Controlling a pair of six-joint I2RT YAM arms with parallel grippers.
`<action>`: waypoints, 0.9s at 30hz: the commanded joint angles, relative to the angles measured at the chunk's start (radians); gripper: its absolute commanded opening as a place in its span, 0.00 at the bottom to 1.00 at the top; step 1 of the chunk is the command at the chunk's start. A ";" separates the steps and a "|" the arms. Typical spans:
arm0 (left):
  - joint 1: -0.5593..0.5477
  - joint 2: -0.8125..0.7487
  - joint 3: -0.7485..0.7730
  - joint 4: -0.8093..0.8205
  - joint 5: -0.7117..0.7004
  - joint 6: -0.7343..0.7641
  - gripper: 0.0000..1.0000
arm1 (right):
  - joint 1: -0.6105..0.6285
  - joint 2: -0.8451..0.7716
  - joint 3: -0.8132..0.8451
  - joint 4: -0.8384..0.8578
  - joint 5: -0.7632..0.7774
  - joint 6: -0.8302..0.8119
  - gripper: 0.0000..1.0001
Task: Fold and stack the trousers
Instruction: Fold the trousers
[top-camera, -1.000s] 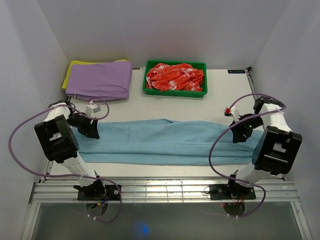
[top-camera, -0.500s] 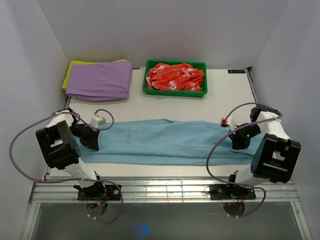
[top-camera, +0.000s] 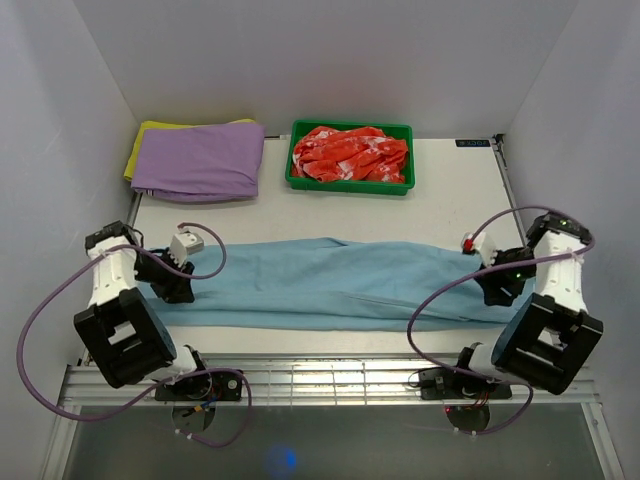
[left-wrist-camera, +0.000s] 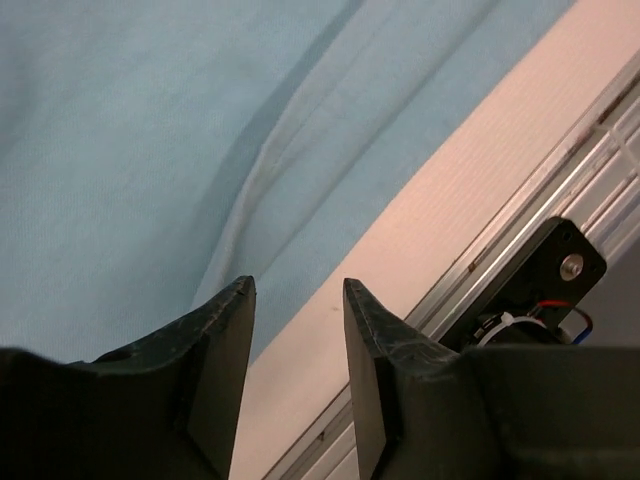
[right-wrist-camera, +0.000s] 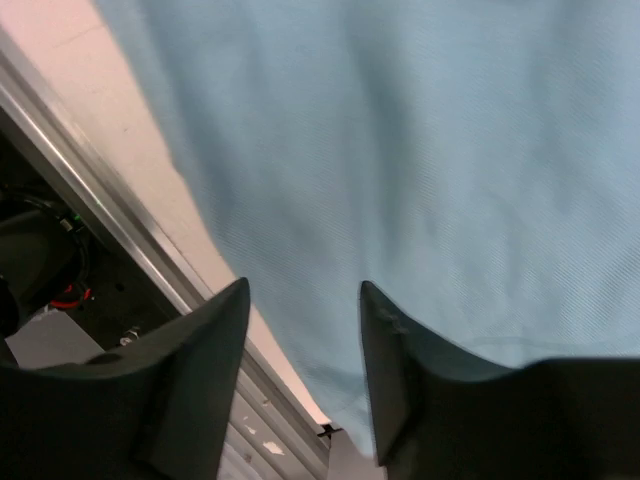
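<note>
Near rail: a metal rail (top-camera: 330, 372) is running along the front of the desk (top-camera: 330, 215), on our side of both sets of fingers.

Left fingers: the left fingers (left-wrist-camera: 238, 305) are standing apart, released, with nothing pinched between them. They are hanging over the left end of the trousers (top-camera: 330, 280). Through their gap the cloth's near edge and a strip of bare desk are showing.

Right fingers: the right fingers (right-wrist-camera: 232, 315) are parted too, and they are grasping nothing. They are hanging over the right end of the trousers. Blue cloth is filling the gap just past their tips, and the desk edge is showing off to one side.

Trousers: they are lying flat and stretched lengthwise between the two sets of fingers, one end beneath each. A soft crease is running along the cloth.

Beyond the left fingers: a folded purple garment (top-camera: 200, 160) is sitting well apart at the far side, with a yellow cloth (top-camera: 140, 150) peeking out beneath it.

Beyond and between the fingers: a green tray (top-camera: 350, 187) is standing just beside the purple garment. It is holding a crumpled red-and-white cloth (top-camera: 350, 153).
</note>
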 joint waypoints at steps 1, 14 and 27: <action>0.107 -0.021 0.077 -0.001 0.134 -0.016 0.52 | -0.156 0.091 0.229 -0.074 -0.147 0.048 0.58; 0.235 0.286 0.341 -0.094 0.015 0.092 0.71 | -0.352 0.069 0.139 -0.072 0.091 -0.281 0.98; 0.225 0.254 0.174 -0.061 -0.194 0.252 0.72 | -0.350 0.049 0.012 0.045 0.210 -0.374 0.98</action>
